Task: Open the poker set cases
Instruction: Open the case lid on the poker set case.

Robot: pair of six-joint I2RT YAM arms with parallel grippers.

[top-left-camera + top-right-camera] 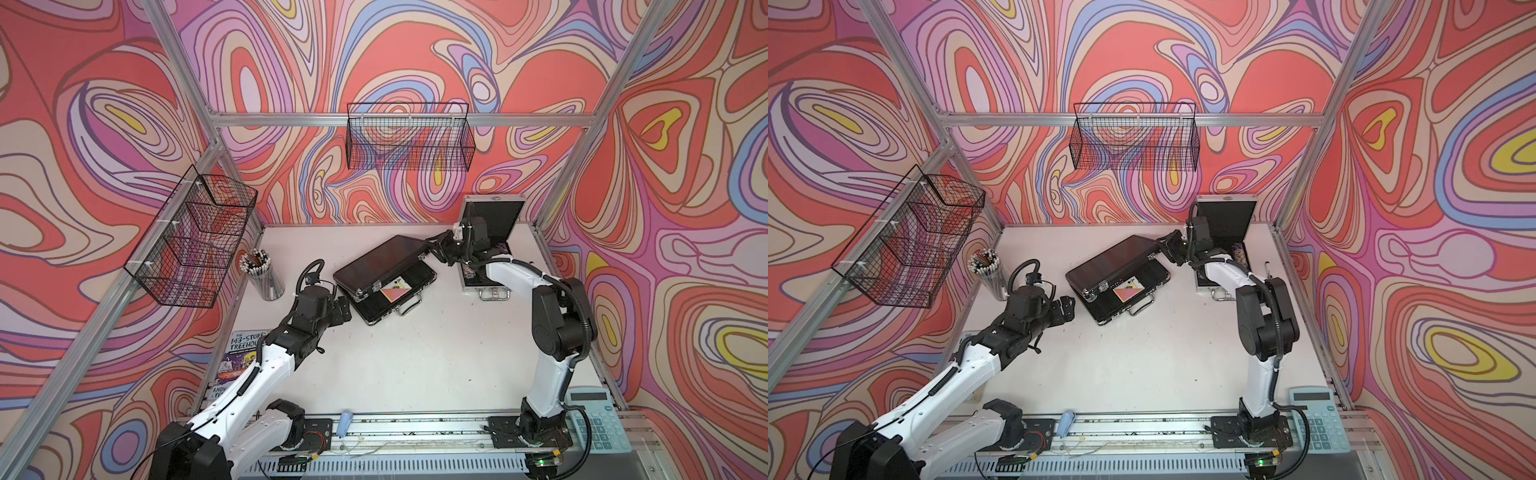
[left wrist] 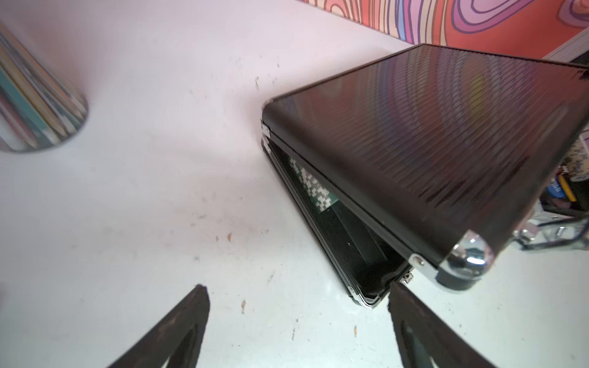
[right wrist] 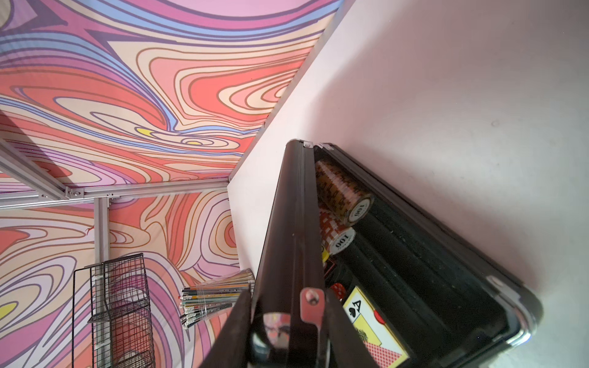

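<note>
The wider black poker set case (image 1: 382, 262) (image 1: 1113, 262) lies mid-table with its lid raised part way. My right gripper (image 1: 434, 249) (image 1: 1163, 243) is shut on the lid's far right corner. In the right wrist view the gripper (image 3: 288, 293) clamps the lid's edge (image 3: 293, 223). Beneath it are rolls of chips (image 3: 344, 191) and a card deck (image 3: 373, 325) on black lining. The silver case (image 1: 492, 220) (image 1: 1225, 224) stands at the back right, lid upright. My left gripper (image 1: 345, 309) (image 2: 298, 286) is open and empty beside the black case's (image 2: 414, 143) near left corner.
A cup of pencils (image 1: 262, 274) stands at the left. A paperback book (image 1: 241, 357) lies under my left arm. A calculator (image 1: 598, 419) sits at the front right. Wire baskets hang on the back wall (image 1: 409, 137) and left wall (image 1: 191, 237).
</note>
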